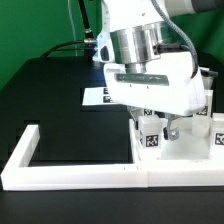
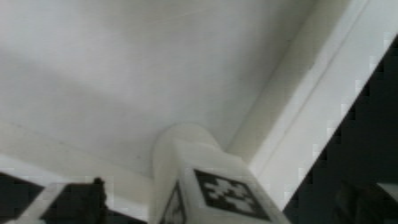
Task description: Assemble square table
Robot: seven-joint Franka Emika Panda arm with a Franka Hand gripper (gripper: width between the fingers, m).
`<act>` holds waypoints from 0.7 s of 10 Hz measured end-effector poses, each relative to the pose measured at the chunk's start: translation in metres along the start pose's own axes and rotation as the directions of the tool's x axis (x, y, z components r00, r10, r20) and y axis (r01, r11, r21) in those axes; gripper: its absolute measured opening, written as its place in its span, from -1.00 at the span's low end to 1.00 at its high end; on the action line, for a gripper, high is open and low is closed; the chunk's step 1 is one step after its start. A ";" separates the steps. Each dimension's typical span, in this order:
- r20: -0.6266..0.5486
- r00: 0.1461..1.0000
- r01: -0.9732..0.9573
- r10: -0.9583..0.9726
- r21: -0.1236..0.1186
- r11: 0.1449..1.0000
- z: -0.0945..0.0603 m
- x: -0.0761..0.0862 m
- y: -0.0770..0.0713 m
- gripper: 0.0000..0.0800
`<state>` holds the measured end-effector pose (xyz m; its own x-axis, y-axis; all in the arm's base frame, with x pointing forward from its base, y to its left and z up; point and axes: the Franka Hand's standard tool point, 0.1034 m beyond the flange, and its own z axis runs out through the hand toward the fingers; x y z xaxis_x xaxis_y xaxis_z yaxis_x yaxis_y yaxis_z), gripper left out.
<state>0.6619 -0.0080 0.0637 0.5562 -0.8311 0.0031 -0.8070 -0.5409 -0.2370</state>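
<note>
The square table's white slab lies on the black table at the exterior view's right. In the wrist view its face fills most of the frame, with the raised rim along one side. A white tagged leg block stands upright on the slab near that rim, and it also shows in the wrist view. My gripper reaches down over this leg with a finger on each side. In the wrist view the gripper looks open, with a gap between the dark finger and the leg.
The long white L-shaped border wall runs along the front and up the exterior view's left. The marker board lies behind the arm. Another tagged white block stands at the slab's right edge. A green backdrop stands behind the table.
</note>
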 end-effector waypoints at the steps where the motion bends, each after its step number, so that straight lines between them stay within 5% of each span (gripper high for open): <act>1: -0.003 0.998 0.069 -0.069 -0.003 0.998 0.000 0.000 0.000 0.62; 3: 0.023 0.886 0.463 -0.462 -0.052 0.885 -0.002 -0.002 -0.003 0.62; 5: 0.046 0.716 0.698 -0.697 -0.035 0.715 -0.005 0.007 0.002 0.62; 7: 0.027 0.740 0.672 -0.672 -0.042 0.739 -0.004 0.005 0.003 0.55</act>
<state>0.6616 -0.0147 0.0665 0.9593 -0.2480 0.1351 -0.2306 -0.9640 -0.1327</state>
